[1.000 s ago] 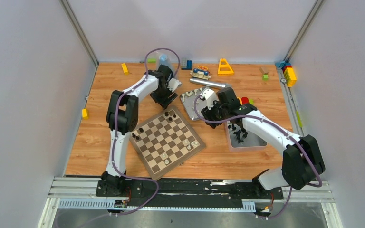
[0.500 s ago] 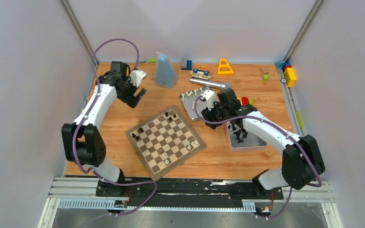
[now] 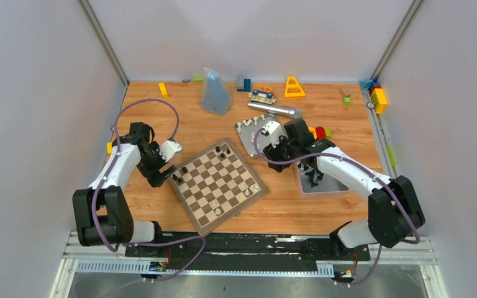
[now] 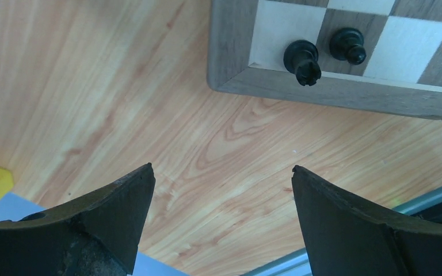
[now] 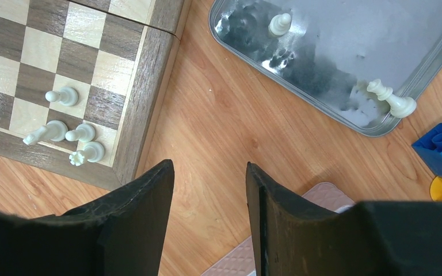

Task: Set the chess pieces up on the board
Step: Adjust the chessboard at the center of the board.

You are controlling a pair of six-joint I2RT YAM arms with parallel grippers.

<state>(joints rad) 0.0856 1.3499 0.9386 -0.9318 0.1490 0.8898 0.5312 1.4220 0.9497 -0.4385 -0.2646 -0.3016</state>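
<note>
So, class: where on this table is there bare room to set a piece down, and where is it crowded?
Bare wood lies behind the board, toward the yellow block, and at the front between board and black-piece tray. Crowded: the back-edge toys and around the right pincer.

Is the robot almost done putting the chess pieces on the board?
Not nearly. A few black pieces and a few white pieces stand on the board. The left gripper and right gripper are both open and empty. More white ones sit in the silver tray and black ones in the grey tray, so most is left.
</note>
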